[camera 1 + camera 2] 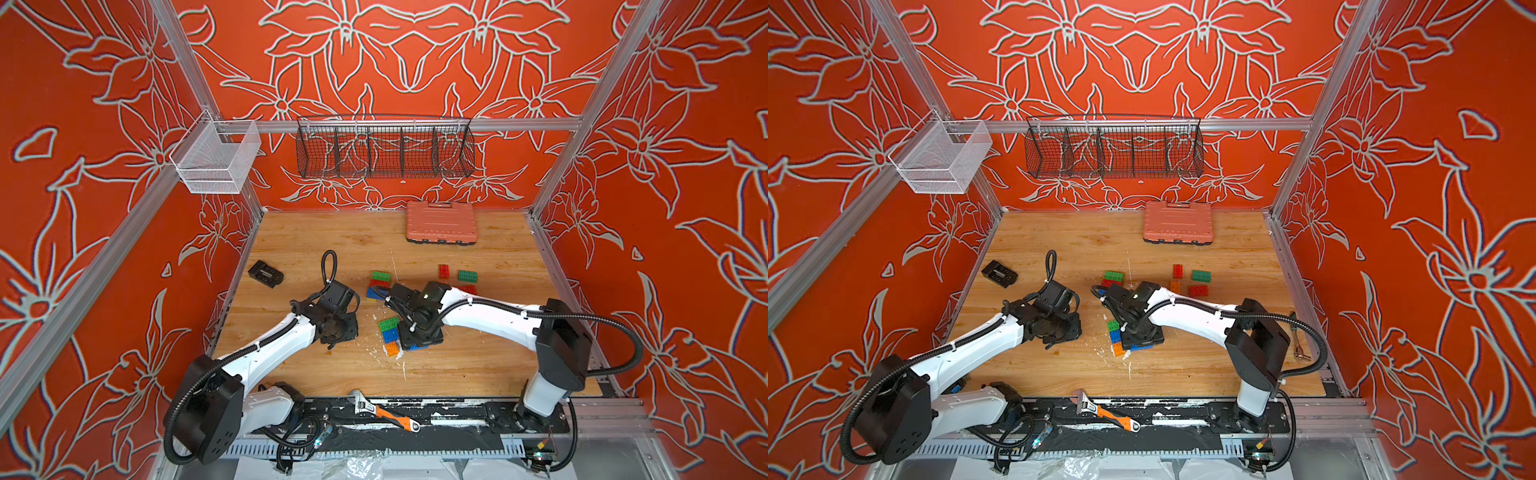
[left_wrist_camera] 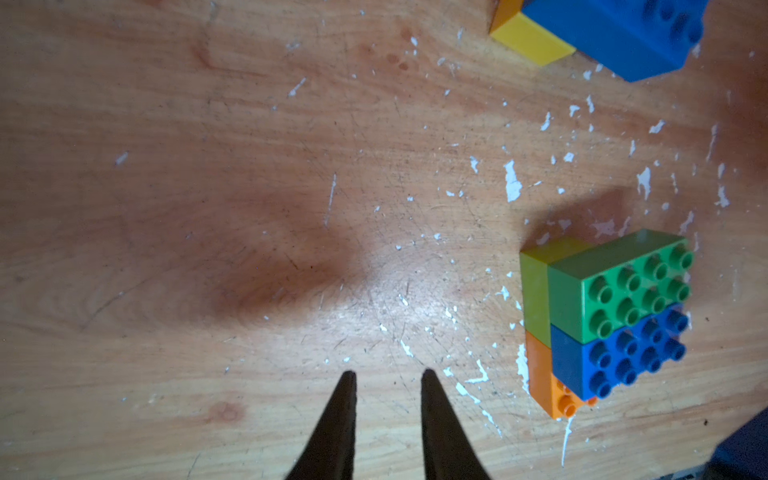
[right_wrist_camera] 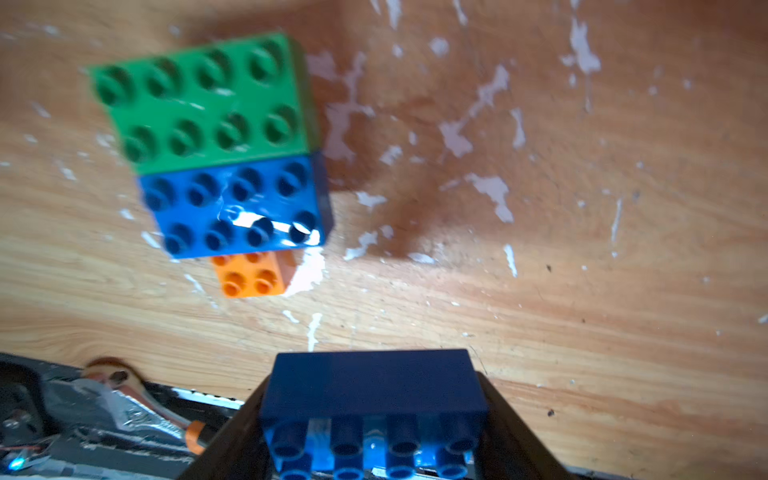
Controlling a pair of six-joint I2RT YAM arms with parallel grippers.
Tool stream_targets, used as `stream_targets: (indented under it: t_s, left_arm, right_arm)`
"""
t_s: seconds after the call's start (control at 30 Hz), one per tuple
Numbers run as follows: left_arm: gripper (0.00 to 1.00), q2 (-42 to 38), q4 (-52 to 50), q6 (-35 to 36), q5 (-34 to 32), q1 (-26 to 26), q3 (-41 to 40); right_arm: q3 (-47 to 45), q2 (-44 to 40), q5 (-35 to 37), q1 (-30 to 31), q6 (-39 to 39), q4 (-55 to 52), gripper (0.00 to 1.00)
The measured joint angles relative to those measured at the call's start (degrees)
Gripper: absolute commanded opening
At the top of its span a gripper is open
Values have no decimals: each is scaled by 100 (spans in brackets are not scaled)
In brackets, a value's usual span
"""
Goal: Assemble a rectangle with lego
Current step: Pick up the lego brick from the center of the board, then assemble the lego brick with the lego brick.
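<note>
- One partial build [image 1: 390, 335] (green and blue over orange) sits on the table [image 1: 316, 249] at center frame in both top views.
- The right gripper [image 3: 374, 415] is clamped end to end on a blue brick [image 3: 374, 380], studs toward the wrist. It is held just beside the build and is likely the next piece to press on.
- The left gripper [image 2: 388, 376] has jaws slightly apart and empty over bare wood left of the build. It is probably parked clear, ready to brace.
- Spare bricks [image 1: 467, 275] lie upper right of center.
</note>
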Motion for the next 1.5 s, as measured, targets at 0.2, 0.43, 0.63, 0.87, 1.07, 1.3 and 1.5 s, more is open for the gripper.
stream_targets:
  t_s: [0.2,0.43,0.63,0.87,1.07,1.3,1.5]
  left_arm:
    - [26,-48,-57,-74,-7,0,-11]
    - [26,-109,-127,-120,-24,0,-31]
    - [26,-138,-157,-122,-31,0,-33]
    - [26,-155,-157,-122,-31,0,-57]
    - [27,-199,-170,-122,-35,2,-127]
    - [26,-216,-186,-125,-35,4,-127]
    - [26,-247,-201,-122,-37,4,-127]
  right_arm:
    - [446,605,-160,20,-234,-15,39]
    - [490,911,-299,66,-245,-9,39]
    - [804,1137,-299,101,-275,-2,39]
    - [946,1285,-293,140,-361,-26,38]
    - [1019,1427,-269,164,-393,-55,38]
    - [1060,1460,-243,177,-411,-68,38]
    - [1067,1497,-177,190,-415,-63,38]
